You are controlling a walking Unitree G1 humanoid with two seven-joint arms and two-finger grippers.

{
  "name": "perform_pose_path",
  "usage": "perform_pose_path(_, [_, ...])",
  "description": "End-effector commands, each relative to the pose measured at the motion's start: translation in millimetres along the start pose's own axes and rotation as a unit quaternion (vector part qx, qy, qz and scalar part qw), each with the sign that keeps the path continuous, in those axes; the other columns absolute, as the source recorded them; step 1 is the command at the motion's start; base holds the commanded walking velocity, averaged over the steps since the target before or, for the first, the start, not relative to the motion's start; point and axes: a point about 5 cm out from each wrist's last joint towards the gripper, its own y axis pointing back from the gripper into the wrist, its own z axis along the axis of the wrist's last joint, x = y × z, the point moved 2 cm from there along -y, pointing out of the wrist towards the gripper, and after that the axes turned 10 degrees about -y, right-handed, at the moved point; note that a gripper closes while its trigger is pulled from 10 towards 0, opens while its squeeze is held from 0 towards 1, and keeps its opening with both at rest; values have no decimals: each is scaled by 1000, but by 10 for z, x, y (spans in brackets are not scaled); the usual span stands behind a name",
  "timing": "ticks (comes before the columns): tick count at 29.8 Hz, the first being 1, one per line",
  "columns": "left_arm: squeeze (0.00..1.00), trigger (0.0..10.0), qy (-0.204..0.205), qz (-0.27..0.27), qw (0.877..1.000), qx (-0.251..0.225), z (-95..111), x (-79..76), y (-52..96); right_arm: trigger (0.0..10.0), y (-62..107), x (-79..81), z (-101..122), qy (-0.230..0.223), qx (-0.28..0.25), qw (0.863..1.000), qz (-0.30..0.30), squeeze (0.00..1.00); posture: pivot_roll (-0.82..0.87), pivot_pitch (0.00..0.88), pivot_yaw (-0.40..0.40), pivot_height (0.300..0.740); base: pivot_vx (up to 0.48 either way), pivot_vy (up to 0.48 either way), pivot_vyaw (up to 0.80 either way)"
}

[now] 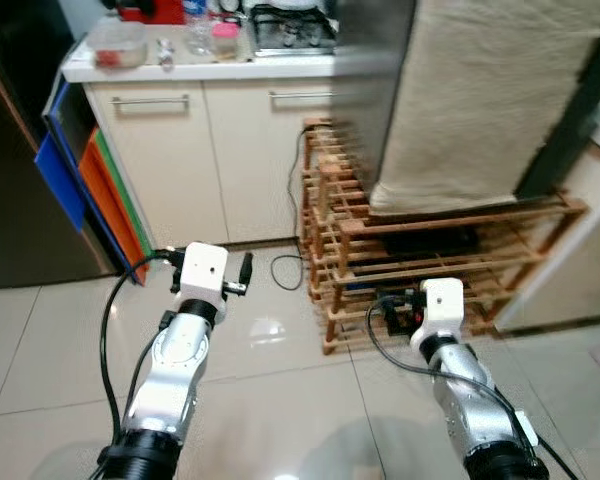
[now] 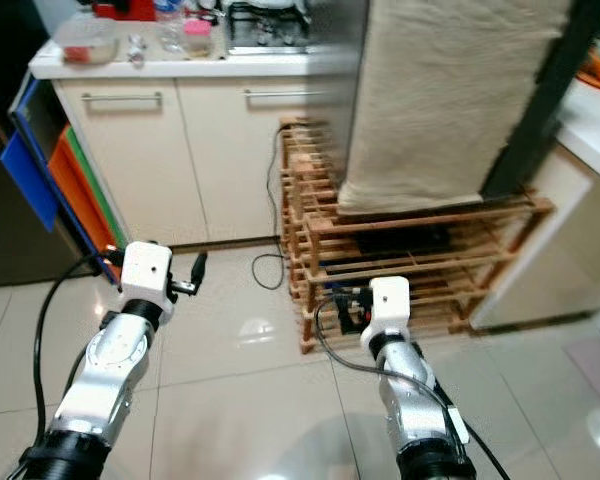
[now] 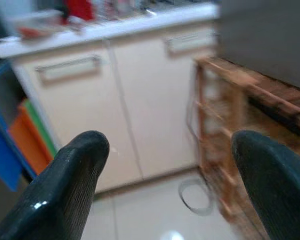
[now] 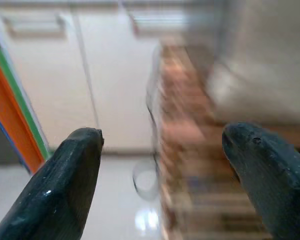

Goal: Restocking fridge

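Evidently the robot is moving through the kitchen rather than handling anything, judging by the blur in both wrist views. The left gripper (image 3: pixel 165 190) is riding out in front with its fingers (image 3: pixel 65 185) spread wide and nothing between them; the right gripper (image 4: pixel 165 185) is doing the same, its fingers (image 4: pixel 65 185) apart and empty. Both arms are being carried at about counter height over the tiled floor (image 1: pixel 280 400), likely so the grippers are ready for whatever needs picking up.

Just ahead of the right gripper, a wooden rack (image 1: pixel 420 250) is standing on the floor, bearing a tall unit draped in a beige cloth (image 1: pixel 480 90); a black cable (image 1: pixel 285 270) is lying coiled between rack and cabinets. Beyond the left gripper, cream cabinets (image 1: pixel 190 150) are running under a counter (image 1: pixel 200 68), with coloured boards (image 1: pixel 100 190) leaning at their far-left end.

Farthest from both grippers, on the counter, a clear box (image 1: pixel 118 42) and a pink-lidded jar (image 1: pixel 224 38) are waiting, possibly the stock to be loaded. The dark panel (image 1: pixel 20 170) out to the left of the left gripper may be the fridge, though that cannot be told for certain.
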Motion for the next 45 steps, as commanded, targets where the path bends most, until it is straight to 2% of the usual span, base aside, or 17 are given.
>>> perform_pose_path(1, [0, 10000, 15, 35, 999, -25, 97, 144, -3, 10000, -59, 86, 159, 0, -31, 999, 11, 0, 19, 0, -8, 740, 454, 0, 0])
perform_pose_path(5, [0, 10000, 16, 47, 999, -19, 66, 210, 35, 10000, -78, 101, 191, -6, -34, 999, 15, 0, 22, 0, -10, 740, 457, 0, 0])
perform_pose_path(9, [0, 10000, 20, 54, 998, -5, -20, 246, 95, 10000, -66, 104, 130, -9, -22, 1000, 16, 0, 32, 0, -12, 740, 457, 0, 0])
perform_pose_path(15, [0, 10000, 21, 48, 999, -9, -13, 224, 131, 10000, -45, 169, 60, -8, -6, 999, 31, 0, 40, 0, -11, 740, 458, 0, 716])
perform_pose_path(18, [0, 10000, 19, 42, 999, -10, -12, 206, 127, 10000, -41, 176, 33, -22, -6, 999, 26, 0, 44, 0, -11, 740, 456, 0, 696])
perform_pose_path(21, [0, 10000, 1, 31, 999, -6, -19, 179, 113, 10000, -52, 158, -7, -16, 9, 1000, 18, 0, 44, 0, -11, 740, 458, 0, 225])
perform_pose_path(23, [0, 10000, -14, 21, 1000, -5, -19, 138, 105, 10000, -50, 144, -13, -14, 10, 1000, 19, 0, 43, 0, -10, 740, 0, 0, 0])
perform_pose_path(26, [0, 10000, -14, 8, 1000, -6, -7, 96, 94, 10000, -50, 124, -18, -13, 11, 1000, 16, 0, 43, 0, -10, 740, 0, 0, 0])
perform_pose_path(28, [0, 10000, 5, 1, 1000, -9, 7, 78, 92, 10000, -49, 121, -20, -12, 11, 1000, 15, 0, 40, 0, -8, 740, 0, 472, 0])
perform_pose_path(40, [0, 10000, -7, -6, 1000, -4, -5, 74, 76, 10000, -20, 137, -59, -12, 12, 1000, 15, 0, 36, 0, -7, 740, 0, 480, 0])
perform_pose_path(44, [0, 10000, -27, -3, 1000, 11, -54, 105, 55, 10000, -16, 147, -65, -14, 12, 1000, 15, 0, 35, 0, -5, 740, 0, 446, 0])
perform_pose_path(45, [0, 10000, -50, -1, 999, 11, -52, 112, 47, 10000, -14, 147, -65, -14, 12, 1000, 15, 0, 33, 0, -5, 740, 0, 0, 0])
